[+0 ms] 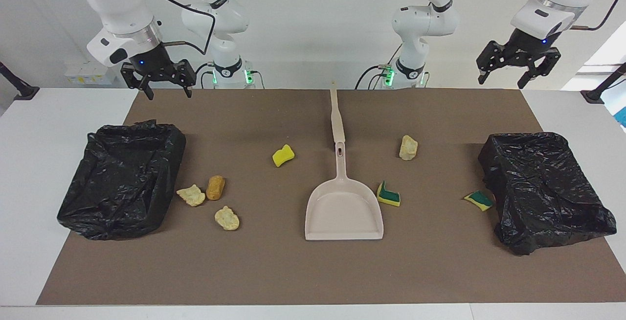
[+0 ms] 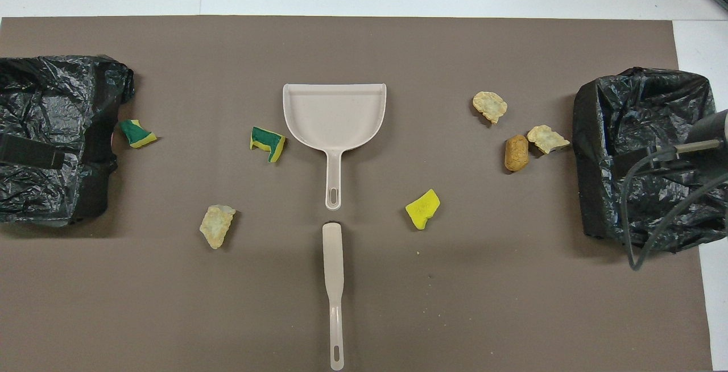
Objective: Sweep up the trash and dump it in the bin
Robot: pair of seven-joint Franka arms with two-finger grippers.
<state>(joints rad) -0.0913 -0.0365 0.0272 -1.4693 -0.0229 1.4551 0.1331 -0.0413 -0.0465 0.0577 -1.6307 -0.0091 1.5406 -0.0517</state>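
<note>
The right claw (image 1: 165,85) hangs open over the right-arm-end bin (image 1: 122,178). All seven pieces of trash (image 1: 283,155) lie scattered around the dustpan (image 1: 344,210) and brush (image 1: 336,114), unswept; the left claw (image 1: 518,65) hangs open above the other bin (image 1: 545,190).

I see a big white table (image 1: 29,173) with a brown mat (image 1: 313,271) on top. A plain white wall (image 1: 313,16) stands at my back. Bright light (image 1: 609,48) comes in at one side.
</note>
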